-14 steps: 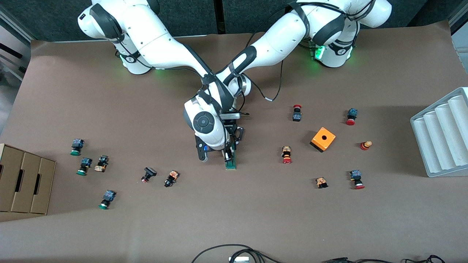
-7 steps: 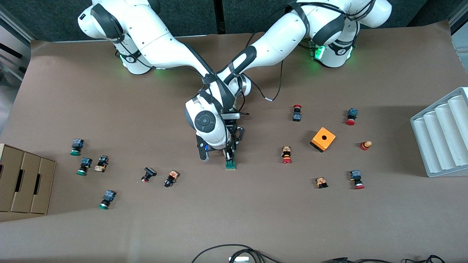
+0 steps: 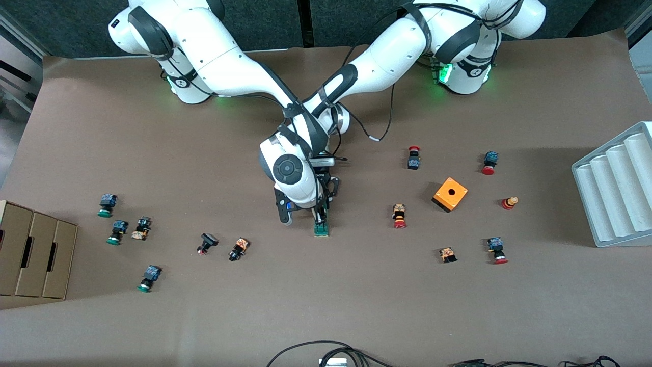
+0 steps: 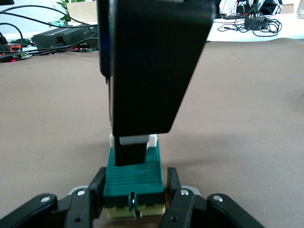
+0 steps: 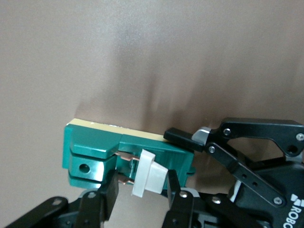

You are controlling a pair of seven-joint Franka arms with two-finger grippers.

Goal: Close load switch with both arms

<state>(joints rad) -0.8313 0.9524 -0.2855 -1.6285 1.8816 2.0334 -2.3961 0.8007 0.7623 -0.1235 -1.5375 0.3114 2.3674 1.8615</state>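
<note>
At the right arm's end of the brown paper-covered table [image 3: 326,306] stood a partitioned cardboard box [image 3: 30,250], with a scatter of small green-capped push buttons [image 3: 106,204] beside it. The load switch, a narrow dark-green block [image 3: 321,228], lay near the middle of the table, with both arms reaching down over it.

The right tool [image 5: 140,194] hung over the switch's white plastic lever [image 5: 148,178], which stood tilted up from the body on copper pins. Its fingers [image 5: 108,192] flanked the lever, one close against it and the other showing a gap, so it was not yet clenched. The left tool [image 4: 135,194] was clenched on the body of the switch at the end away from the front camera, pinning it to the table.

The step in hand looked like seating the lever. To do it well, the left tool should hold the body flat and not let it slide or tip, while the right tool presses the lever squarely down along its hinge and not sideways, which might bend the pins.

Toward the left arm's end lay red-capped buttons [image 3: 400,216], an orange cube with a hole [image 3: 450,193] and a white ridged tray [image 3: 611,188]
</note>
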